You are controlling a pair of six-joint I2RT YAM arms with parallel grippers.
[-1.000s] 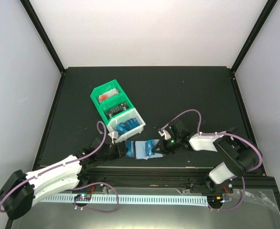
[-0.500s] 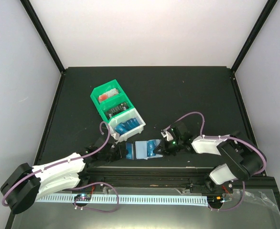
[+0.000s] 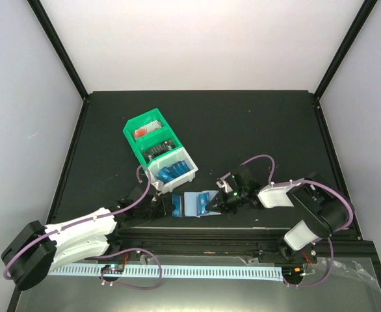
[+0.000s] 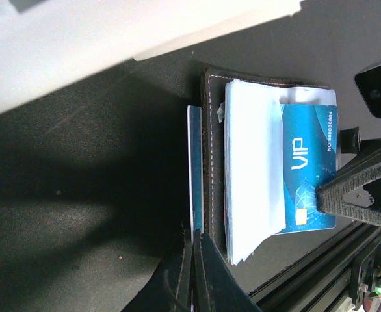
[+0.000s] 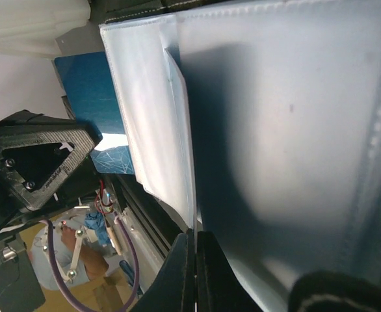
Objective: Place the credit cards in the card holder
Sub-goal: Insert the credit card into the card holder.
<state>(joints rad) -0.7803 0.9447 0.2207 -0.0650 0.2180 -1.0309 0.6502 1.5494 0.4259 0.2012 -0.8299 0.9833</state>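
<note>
The card holder (image 3: 194, 203) lies open near the table's front edge, black cover (image 4: 213, 156) underneath and pale sleeves (image 4: 252, 169) on top. A blue VIP credit card (image 4: 307, 169) sits partly inside a sleeve. My left gripper (image 4: 196, 244) is shut on a second blue credit card (image 4: 195, 169), seen edge-on against the holder's left side. In the top view this card (image 3: 177, 207) sits just left of the holder. My right gripper (image 5: 194, 240) is shut on the thin edge of a clear sleeve (image 5: 181, 130) at the holder's right side.
A green bin (image 3: 153, 136) stands behind the holder. A white bin (image 3: 174, 170) with more blue cards adjoins it. The table's black front rail (image 3: 197, 231) runs just below both grippers.
Both arms have shifted slightly, the left forearm moving a little up and to the right in the top view. The holder and both grips look the same.
</note>
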